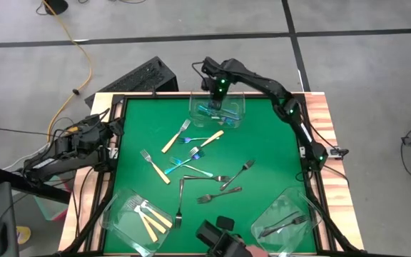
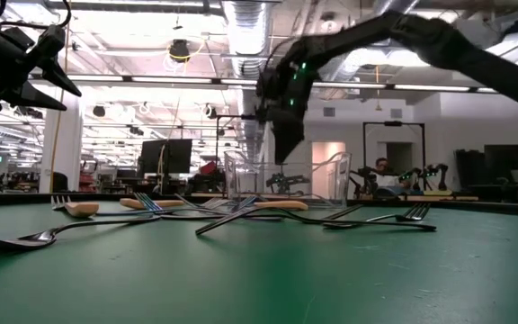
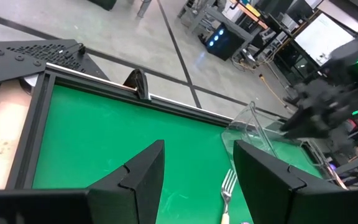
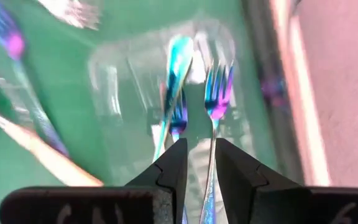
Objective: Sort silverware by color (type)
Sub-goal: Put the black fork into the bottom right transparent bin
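High view: the right gripper (image 1: 217, 100) is hung over the clear tub (image 1: 235, 118) at upper centre, where the blue forks (image 1: 209, 110) are collected.
Right jaws: parted narrowly, nothing seen clamped between them.
Left gripper (image 1: 111, 135): partly open, empty, parked at the left edge.
Unsorted forks (image 1: 195, 168): scattered mid-frame.
Surface: green mat (image 1: 262, 143).
Room: grey floor.
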Robot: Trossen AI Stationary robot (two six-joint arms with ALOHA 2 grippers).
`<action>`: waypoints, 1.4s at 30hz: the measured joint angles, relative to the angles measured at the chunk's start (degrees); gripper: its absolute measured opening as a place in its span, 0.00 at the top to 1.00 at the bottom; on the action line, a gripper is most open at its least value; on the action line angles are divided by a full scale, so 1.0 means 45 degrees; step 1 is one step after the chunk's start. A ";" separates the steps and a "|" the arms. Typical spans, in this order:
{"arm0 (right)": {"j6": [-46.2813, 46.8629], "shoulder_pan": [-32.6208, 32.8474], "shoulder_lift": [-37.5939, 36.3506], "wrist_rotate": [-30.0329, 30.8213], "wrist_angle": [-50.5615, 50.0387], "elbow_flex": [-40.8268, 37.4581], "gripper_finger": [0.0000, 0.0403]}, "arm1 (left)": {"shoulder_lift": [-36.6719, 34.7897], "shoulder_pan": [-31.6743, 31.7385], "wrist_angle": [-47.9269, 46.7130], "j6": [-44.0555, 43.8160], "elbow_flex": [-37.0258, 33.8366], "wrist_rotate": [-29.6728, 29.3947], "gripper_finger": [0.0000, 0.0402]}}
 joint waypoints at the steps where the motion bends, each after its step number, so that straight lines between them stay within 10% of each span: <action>1: 0.0054 0.0007 -0.0199 -0.0002 -0.0089 0.0061 0.75 | 0.0000 -0.0001 -0.0005 0.0000 0.0000 0.0003 0.56; 23: 0.2449 0.0781 -0.6267 -0.0988 -0.2345 0.0124 0.75 | 0.0000 -0.0001 -0.0005 0.0000 0.0000 0.0233 0.56; 42: 0.4265 0.6384 -0.7197 -0.0888 -0.3200 0.0040 0.75 | 0.0000 0.0004 -0.0005 0.0000 0.0000 0.0563 0.56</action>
